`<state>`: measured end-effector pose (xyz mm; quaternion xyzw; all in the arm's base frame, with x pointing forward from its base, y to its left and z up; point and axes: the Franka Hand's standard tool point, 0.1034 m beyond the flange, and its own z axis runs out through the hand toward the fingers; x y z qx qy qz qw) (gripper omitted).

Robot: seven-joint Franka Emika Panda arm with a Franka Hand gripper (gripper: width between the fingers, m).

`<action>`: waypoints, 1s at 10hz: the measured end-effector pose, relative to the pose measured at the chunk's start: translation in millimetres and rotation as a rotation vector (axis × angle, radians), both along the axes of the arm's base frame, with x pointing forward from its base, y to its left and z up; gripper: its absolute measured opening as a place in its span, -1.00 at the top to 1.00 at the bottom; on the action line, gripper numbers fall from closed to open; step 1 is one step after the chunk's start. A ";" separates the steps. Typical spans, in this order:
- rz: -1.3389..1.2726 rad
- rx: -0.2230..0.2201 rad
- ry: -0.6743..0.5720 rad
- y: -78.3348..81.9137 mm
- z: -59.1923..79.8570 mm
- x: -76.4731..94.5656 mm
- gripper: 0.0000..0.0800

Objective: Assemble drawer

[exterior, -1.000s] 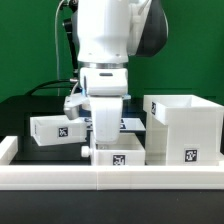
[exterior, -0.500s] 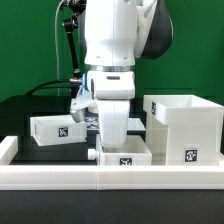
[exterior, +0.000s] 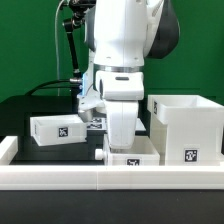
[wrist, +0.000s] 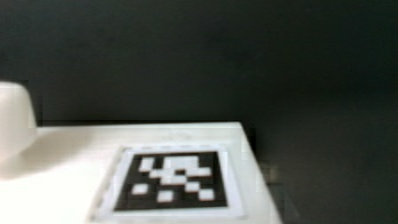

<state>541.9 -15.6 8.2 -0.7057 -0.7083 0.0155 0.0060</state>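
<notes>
In the exterior view my gripper (exterior: 122, 140) reaches straight down into a small white open-topped tray (exterior: 133, 158) with a square tag on its front. The fingertips are hidden behind the tray's wall, and the tray travels with the gripper, so it looks shut on it. The tall boxy casing (exterior: 188, 125) stands just to the exterior view's right of this tray, very close. A second small tray (exterior: 57, 128) lies at the exterior view's left. The wrist view shows a white tagged surface (wrist: 175, 180) close up on the black table; no fingers show there.
A long low white rail (exterior: 60, 178) runs across the front of the table. The marker board (exterior: 97, 122) peeks out behind the arm. A blurred white shape (wrist: 11, 115) sits at the edge of the wrist view.
The gripper and the small tray under it have slid steadily toward the exterior view's right, closer to the casing. The left tray and casing have not moved.
</notes>
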 end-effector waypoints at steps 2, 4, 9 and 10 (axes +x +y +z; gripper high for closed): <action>-0.009 0.000 0.000 3.2 0.3 0.1 0.89; -0.014 0.000 0.000 2.7 0.1 -0.3 0.89; -0.010 0.000 -0.001 1.5 0.0 -0.3 0.89; -0.008 0.002 -0.012 1.3 -0.3 0.1 0.89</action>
